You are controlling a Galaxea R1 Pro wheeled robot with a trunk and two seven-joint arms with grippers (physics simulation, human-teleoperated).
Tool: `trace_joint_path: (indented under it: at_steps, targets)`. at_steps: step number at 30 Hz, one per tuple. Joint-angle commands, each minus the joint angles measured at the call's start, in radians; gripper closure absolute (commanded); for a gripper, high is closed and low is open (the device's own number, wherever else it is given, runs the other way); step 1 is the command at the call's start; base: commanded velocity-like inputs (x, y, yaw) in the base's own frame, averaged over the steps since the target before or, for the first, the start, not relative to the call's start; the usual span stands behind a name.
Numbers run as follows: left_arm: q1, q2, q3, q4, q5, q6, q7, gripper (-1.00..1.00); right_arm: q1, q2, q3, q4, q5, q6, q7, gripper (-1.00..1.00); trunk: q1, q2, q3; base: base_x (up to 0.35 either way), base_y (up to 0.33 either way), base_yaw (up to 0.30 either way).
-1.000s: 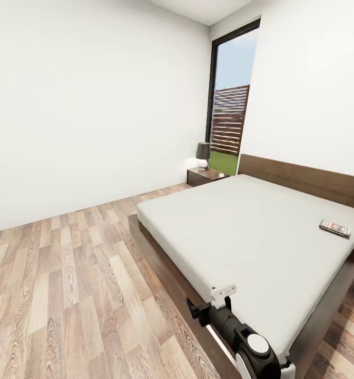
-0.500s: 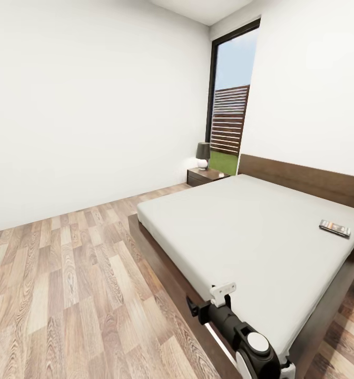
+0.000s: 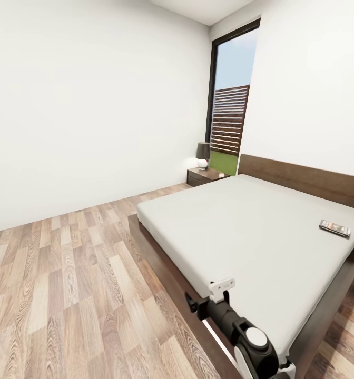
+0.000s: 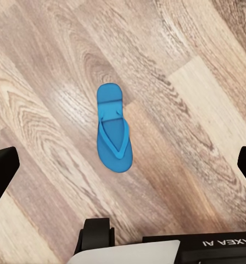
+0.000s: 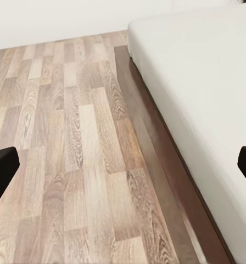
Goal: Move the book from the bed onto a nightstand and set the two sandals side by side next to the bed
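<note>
right arm [image 3: 235, 326] edged forward; book [image 3: 334, 228] on bed [image 3: 251, 231]

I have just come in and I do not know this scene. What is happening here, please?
A two-armed robot stands at the foot corner of the bed in a bedroom. It holds nothing. The book lies on the mattress, and a nightstand with a lamp stands by the window. The open left tool hangs over one blue sandal on the floor; the open right tool faces the bed's edge.

The arm [image 3: 235, 329] was black and tubular, with a white round joint cap and a white bracket; its wrist housing [image 4: 156, 250] bore white "AXEA AI" lettering.
</note>
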Motion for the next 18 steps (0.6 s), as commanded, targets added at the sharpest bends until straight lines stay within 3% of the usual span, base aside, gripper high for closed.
trace_joint_path:
  at_steps: [1, 18]
  targets:
    - [0.000, 0.000, -0.002, 0.000, 0.001, -0.001, -0.002, -1.00, -0.001, -0.001, -0.003, -0.001, 0.001, 0.005, 0.004, -1.00, 0.000, -0.001, -0.001, 0.000, 0.000, 0.000]
    - [0.000, 0.001, -0.001, 0.000, 0.002, -0.002, -0.001, -1.00, -0.002, -0.008, -0.030, 0.000, -0.001, -0.004, 0.000, -1.00, 0.000, -0.001, -0.001, 0.000, 0.000, 0.000]
